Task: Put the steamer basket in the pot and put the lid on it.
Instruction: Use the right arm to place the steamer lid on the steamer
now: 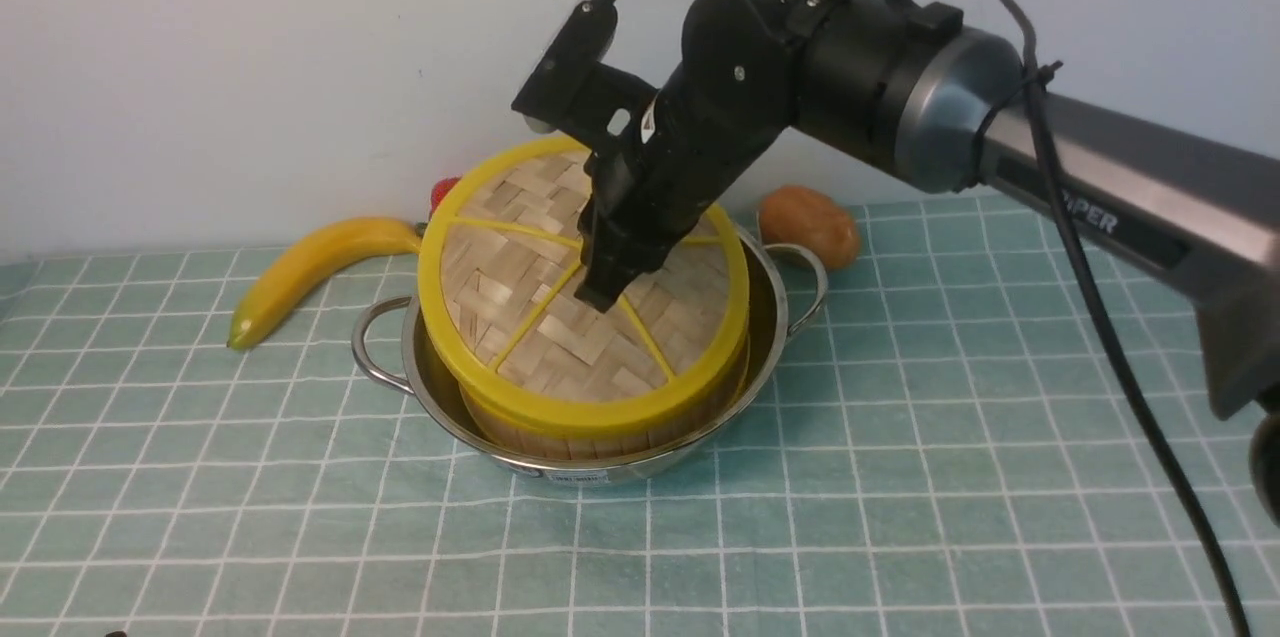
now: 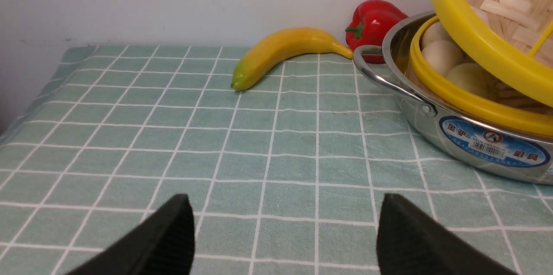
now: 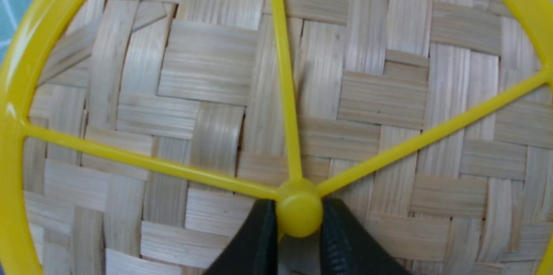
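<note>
Right gripper [image 3: 299, 219] is clamped on the lid [image 1: 560, 317] at its middle. The lid sits tilted over the steamer basket [image 2: 475, 102], which is inside the pot [image 1: 600, 472] (buns [image 2: 440, 57] peeking through the gap). Left gripper [image 2: 285, 199], jaws wide apart, hovers beside the pot, holding nothing.

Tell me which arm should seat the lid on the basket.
Right arm: its fingers pinch the lid by its hub, tilted over the steamer basket in the pot. The left fingers are open, empty, beside the pot.
</note>
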